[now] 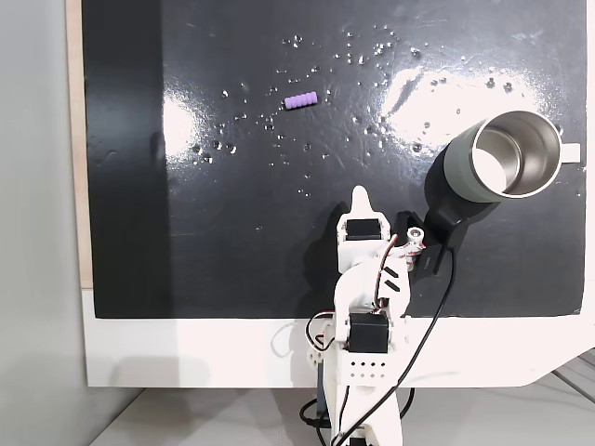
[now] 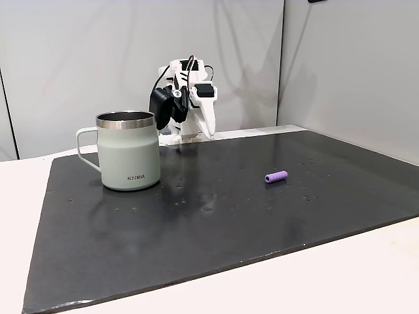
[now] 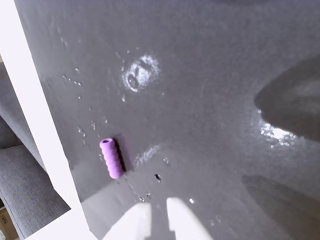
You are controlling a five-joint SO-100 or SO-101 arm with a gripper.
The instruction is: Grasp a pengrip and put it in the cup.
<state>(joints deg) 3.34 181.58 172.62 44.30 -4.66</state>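
Ok, I'm looking at the top-down fixed view: pengrip lies on its side in the upper middle of the frame, on the black mat, alone among small white specks. Cup sits at the right edge, upright, handle pointing right, shiny steel inside, nothing in it that I can see. Pengrip and cup well apart.

Side fixed view: cup left of centre, handle to the left, pengrip right of centre, arm folded up behind the cup at the back of the mat.

Wrist view: pengrip lower left, near the mat's edge by the white table. Gripper tips poke in at bottom centre, a narrow gap between them, holding nothing. Not touching the pengrip, which is up and left of the tips.
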